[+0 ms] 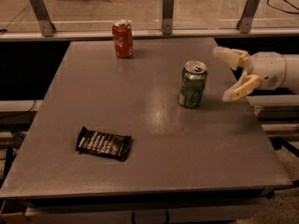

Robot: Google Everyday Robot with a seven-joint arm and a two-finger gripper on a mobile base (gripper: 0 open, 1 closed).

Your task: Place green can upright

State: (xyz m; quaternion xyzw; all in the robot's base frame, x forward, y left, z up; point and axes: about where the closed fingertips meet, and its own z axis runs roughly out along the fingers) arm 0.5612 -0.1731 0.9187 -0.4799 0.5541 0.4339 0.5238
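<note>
The green can [192, 85] stands upright on the grey table [154, 139], right of centre, its silver top and pull tab facing up. My gripper [226, 74] is to the right of the can, a short gap away, not touching it. Its two pale fingers are spread open and hold nothing. The white arm reaches in from the right edge of the view.
A red cola can [122, 38] stands upright near the table's far edge. A dark snack wrapper [103, 143] lies flat at the front left. A railing with metal posts [168, 6] runs behind the table. The table's right edge is just under my gripper.
</note>
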